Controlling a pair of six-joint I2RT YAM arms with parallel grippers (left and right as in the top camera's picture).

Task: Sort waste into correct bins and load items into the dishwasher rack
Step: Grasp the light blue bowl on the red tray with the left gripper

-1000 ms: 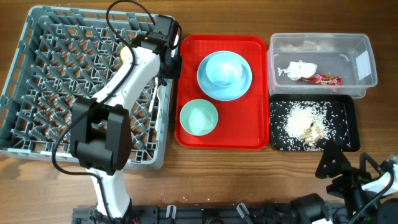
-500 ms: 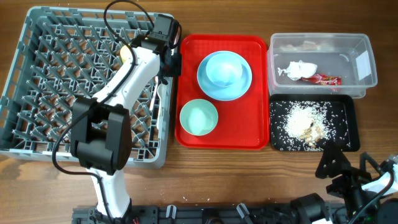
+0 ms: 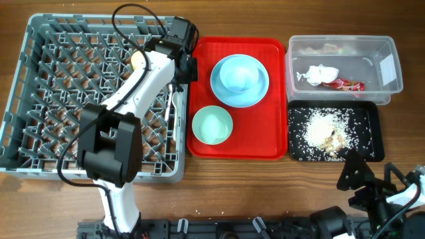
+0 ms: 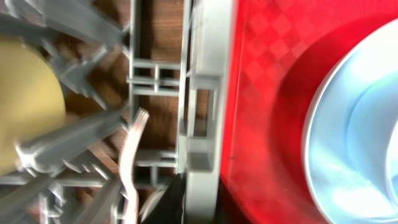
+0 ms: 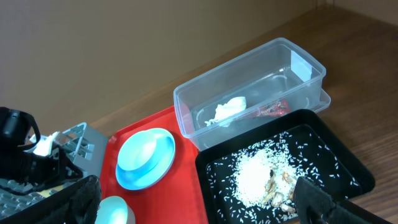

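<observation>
Left gripper at the edge of the rack
We see the white fork lying among the rack pegs, and the left fingers are nearly closed. The right gripper has its fingers spread wide, empty.

Grey rack, red tray, pale-blue plate

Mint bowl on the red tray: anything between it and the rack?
Nothing on the tray between the mint bowl and the rack. Only the left arm lies over the rack's right side.
</observation>
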